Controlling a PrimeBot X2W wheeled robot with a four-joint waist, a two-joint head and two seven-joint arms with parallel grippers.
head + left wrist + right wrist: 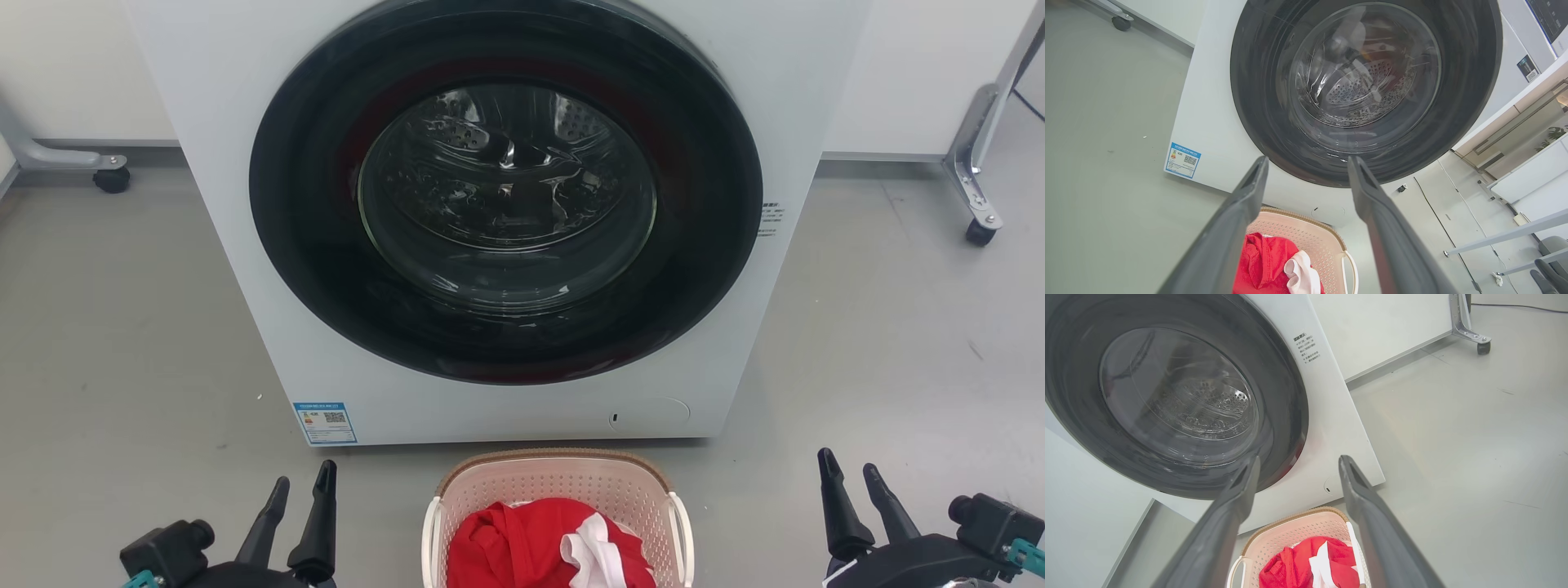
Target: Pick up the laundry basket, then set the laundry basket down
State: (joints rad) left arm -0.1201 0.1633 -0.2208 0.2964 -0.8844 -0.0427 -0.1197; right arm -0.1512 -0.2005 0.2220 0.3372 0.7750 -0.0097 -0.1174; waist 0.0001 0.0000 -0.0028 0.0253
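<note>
At the bottom centre of the head view, the pale pink perforated plastic laundry basket [563, 482] with brown woven-look rim sits on the grey floor [122, 327] before the white front-loading washing machine [220, 245]. Left gripper [304, 475] and right gripper [847, 461] flank it, both spread and empty. Pickup looks unstarted; next, each must reach a white side handle [682, 531]. The left wrist view adds the machine's dark control panel [1548, 18] at upper right

On my screen the laundry basket [555, 480] is pale pink, dotted with small holes, with a brown woven rim and white handles. In it I see a red garment [522, 543], with a white cloth [596, 551] at its 4 o'clock. The washing machine [237, 245] is white. Its door ring [310, 245] is black, perhaps tinged dull red. A blue label [326, 422] sits at 7 o'clock. The left gripper [304, 475] and right gripper [847, 461] are dark grey.
</note>
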